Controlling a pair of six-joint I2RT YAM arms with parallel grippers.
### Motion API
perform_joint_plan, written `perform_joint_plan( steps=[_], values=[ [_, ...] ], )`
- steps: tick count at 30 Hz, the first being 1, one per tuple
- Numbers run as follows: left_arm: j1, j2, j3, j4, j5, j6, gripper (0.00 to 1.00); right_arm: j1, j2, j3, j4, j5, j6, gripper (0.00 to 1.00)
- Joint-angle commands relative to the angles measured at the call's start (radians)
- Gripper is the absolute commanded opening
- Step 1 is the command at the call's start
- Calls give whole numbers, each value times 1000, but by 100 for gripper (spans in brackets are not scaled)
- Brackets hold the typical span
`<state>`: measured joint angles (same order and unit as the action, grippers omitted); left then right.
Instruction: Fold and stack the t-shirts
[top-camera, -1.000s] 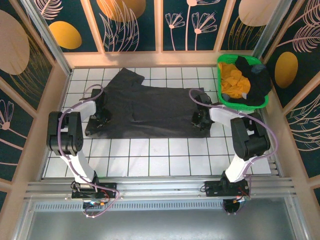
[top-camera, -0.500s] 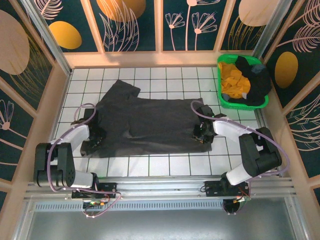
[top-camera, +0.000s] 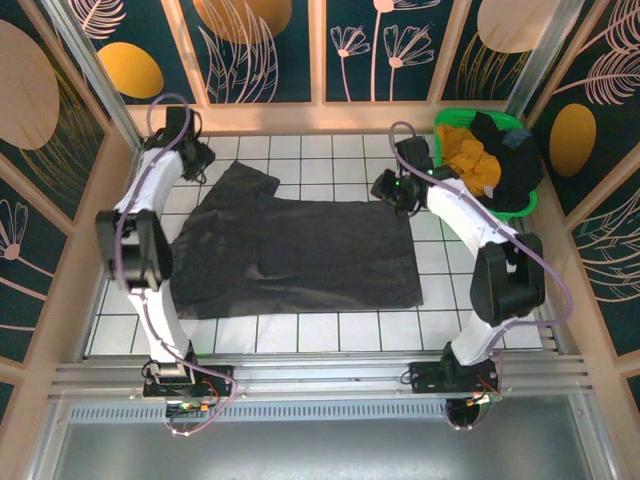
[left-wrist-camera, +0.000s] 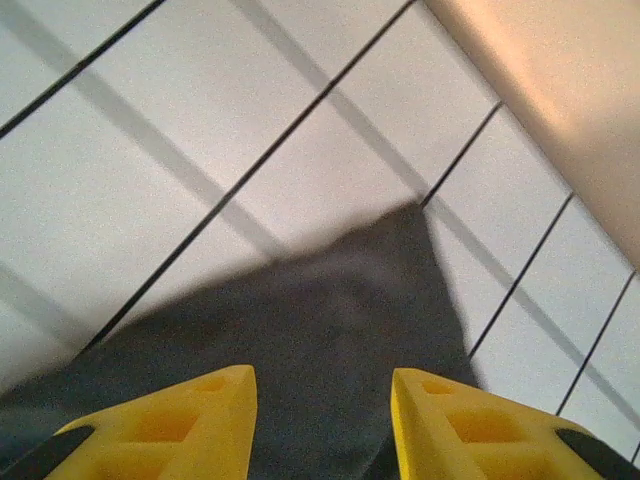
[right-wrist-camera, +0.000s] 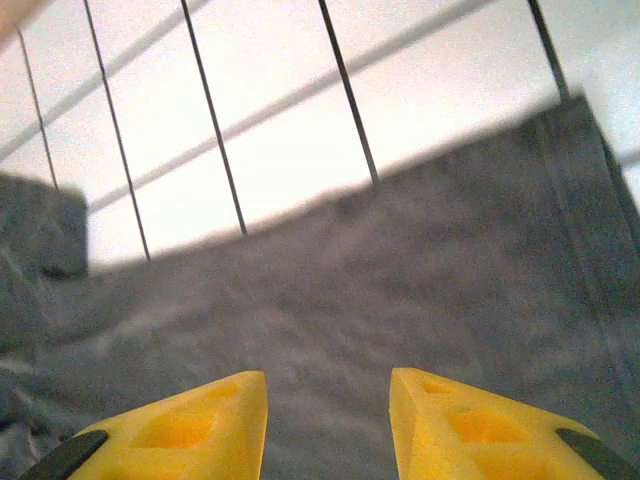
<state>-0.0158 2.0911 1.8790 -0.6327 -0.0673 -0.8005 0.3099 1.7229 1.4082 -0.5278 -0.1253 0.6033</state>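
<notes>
Top external: charcoal t-shirt (top-camera: 300, 250) spread flat mid-frame on white tiles (top-camera: 330, 330), long axis left-right. Left gripper (top-camera: 197, 160) just beside sleeve tip, upper left. Right gripper (top-camera: 390, 188) at upper-right hem corner. Fingers of both apart, empty. Green mesh basket (top-camera: 525, 205) upper right.

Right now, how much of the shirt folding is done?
Barely begun. Done: the charcoal-black cloth t-shirt lies spread flat on the white tiled table. In hand: nothing; the left gripper and right gripper hover open over its far edge. Left: folding it, plus the mustard-yellow shirt and black shirt heaped in the green plastic mesh basket.
</notes>
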Motion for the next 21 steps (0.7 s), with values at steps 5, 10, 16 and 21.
perform_joint_plan(
  steps=[5, 10, 16, 21],
  values=[
    [-19, 415, 444, -74, -96, 190, 37, -54, 122, 125, 17, -51, -62, 38],
    [-19, 500, 463, 62, -100, 235, 39, -56, 119, 110, 28, -68, -69, 39],
    [-38, 525, 434, 196, -94, 256, 50, -59, 86, 42, 41, -69, -66, 39],
    [-67, 580, 482, 195, -106, 250, 55, -61, 72, -20, 59, -80, -61, 39]
  ],
)
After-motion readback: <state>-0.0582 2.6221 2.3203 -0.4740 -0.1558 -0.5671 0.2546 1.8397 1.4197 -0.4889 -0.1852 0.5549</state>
